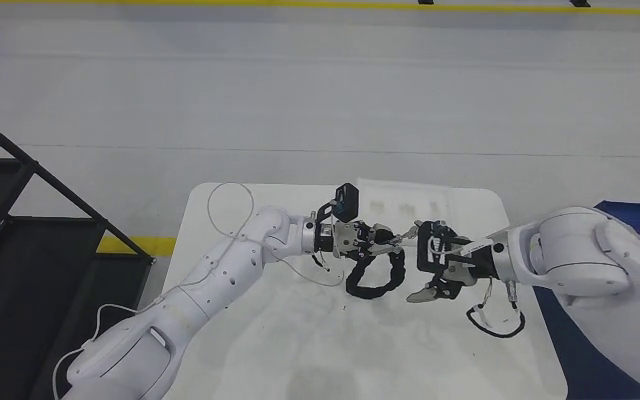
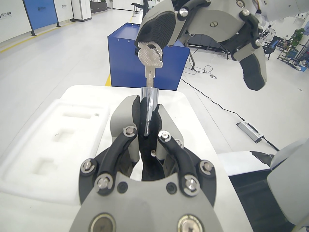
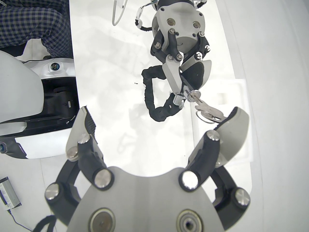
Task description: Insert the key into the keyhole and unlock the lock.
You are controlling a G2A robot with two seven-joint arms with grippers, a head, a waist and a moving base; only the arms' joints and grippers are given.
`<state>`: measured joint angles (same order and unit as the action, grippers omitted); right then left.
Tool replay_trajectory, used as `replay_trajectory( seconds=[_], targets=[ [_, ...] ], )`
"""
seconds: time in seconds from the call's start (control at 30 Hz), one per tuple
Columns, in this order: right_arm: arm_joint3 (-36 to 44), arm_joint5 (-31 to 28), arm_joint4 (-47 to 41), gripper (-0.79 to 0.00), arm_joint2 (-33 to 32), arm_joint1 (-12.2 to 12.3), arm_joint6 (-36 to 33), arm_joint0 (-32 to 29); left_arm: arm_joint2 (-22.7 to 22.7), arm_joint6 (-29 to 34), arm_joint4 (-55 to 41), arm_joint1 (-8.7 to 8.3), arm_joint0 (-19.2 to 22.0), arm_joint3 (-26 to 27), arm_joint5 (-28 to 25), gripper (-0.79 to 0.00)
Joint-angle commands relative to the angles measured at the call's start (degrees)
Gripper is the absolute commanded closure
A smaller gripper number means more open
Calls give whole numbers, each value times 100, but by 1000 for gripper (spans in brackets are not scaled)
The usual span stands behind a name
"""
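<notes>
The key [image 2: 150,57] is sitting w/ its blade tip in the keyhole of the lock [image 2: 150,97], its head sticking out toward the R gripper [image 2: 205,56]. The L gripper [image 2: 147,105] is pinching the lock's chrome cylinder above the table [image 1: 300,340], w/ the black cable loop [image 3: 147,90] trailing from it. The R gripper's 2 fingers are spreading wide, and 1 pad [image 2: 157,28] is touching the key's head. A white foam tray [image 2: 48,146] is lying on the table near the L gripper.
</notes>
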<state>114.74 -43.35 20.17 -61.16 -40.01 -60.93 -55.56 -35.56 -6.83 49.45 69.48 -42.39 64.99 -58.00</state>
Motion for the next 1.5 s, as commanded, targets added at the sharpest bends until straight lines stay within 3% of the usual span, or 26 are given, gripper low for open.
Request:
replay_trajectory(
  seconds=[0.0,0.33,0.6,0.73,0.87,1.1,1.23,1.37,1.47],
  targets=[
    [10,20,-35,-785,37,13,-20,55,-30,-30,48,8,-2,-13,0,0],
    [-96,-128,-141,-785,120,114,127,287,-115,-199,469,34,-60,28,0,0],
    [-290,-1339,1101,-785,99,270,1338,547,-137,-503,992,-43,-140,278,0,0],
    [-288,-1465,1368,-785,234,304,1470,652,-141,-611,1128,-96,-172,390,0,0],
    [-305,-1465,1449,-385,435,310,1552,764,-169,-724,1239,-151,-191,469,0,0],
    [-313,-1465,1802,-326,616,305,1958,921,-188,-817,1362,-229,-247,584,0,0],
    [-254,-1465,2250,-154,660,300,2216,937,-161,-854,1351,-263,-246,625,0,0],
    [-289,-1465,2456,-179,754,301,2336,953,-125,-894,1309,-288,-241,667,0,0],
    [-302,-1465,2549,-132,775,299,2488,979,-91,-903,1295,-305,-228,682,0,0]
  ],
)
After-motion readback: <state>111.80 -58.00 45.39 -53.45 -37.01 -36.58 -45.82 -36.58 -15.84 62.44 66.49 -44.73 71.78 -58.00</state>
